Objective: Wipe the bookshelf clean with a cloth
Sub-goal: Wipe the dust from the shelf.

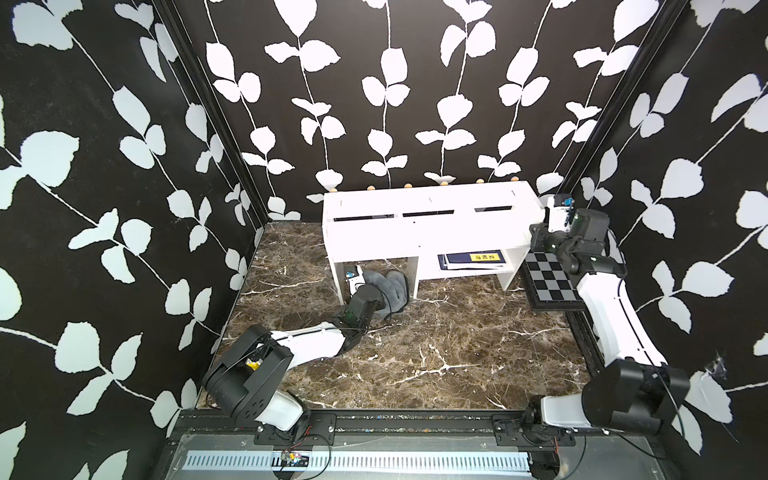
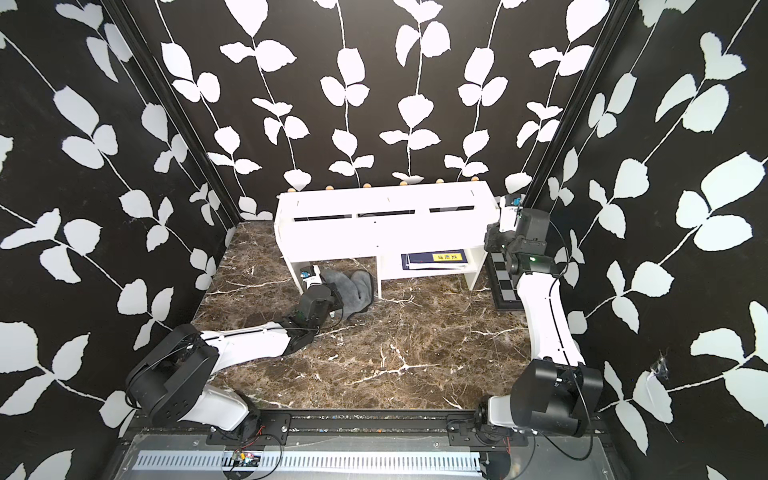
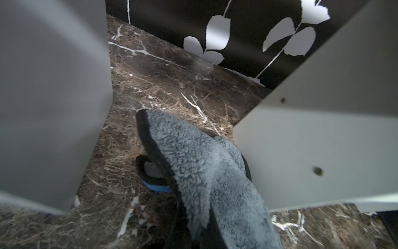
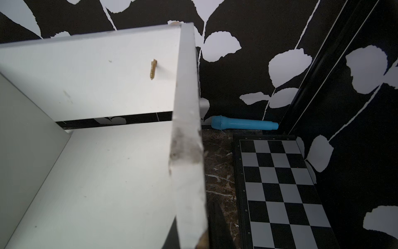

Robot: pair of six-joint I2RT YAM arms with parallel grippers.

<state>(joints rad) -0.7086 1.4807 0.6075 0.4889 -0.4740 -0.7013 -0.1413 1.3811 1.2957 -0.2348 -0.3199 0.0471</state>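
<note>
Left wrist view says it all really: the cloth [image 3: 193, 163] climbs out of the bottom middle of the frame in a bunched ridge, with the marble floor [image 3: 172, 86] under it and white shelf boards on both sides. In both top views the left gripper [image 1: 362, 287] is tucked low in the left opening of the bookshelf [image 1: 428, 232], a bit left of centre frame. Its jaws are together and, by the look of it, pinching the cloth, most of which lies heaped on the floor just to its right.

So I'd call this the wiping step: cloth grabbed and at the divider board. Over at the shelf's right end sits the right gripper [image 1: 540, 231], by the end board [image 4: 187, 129]. Can't tell whether it's closed on that board or just next to it.

Next move, I reckon: keep the cloth inside the opening and go on wiping its inner boards.
</note>
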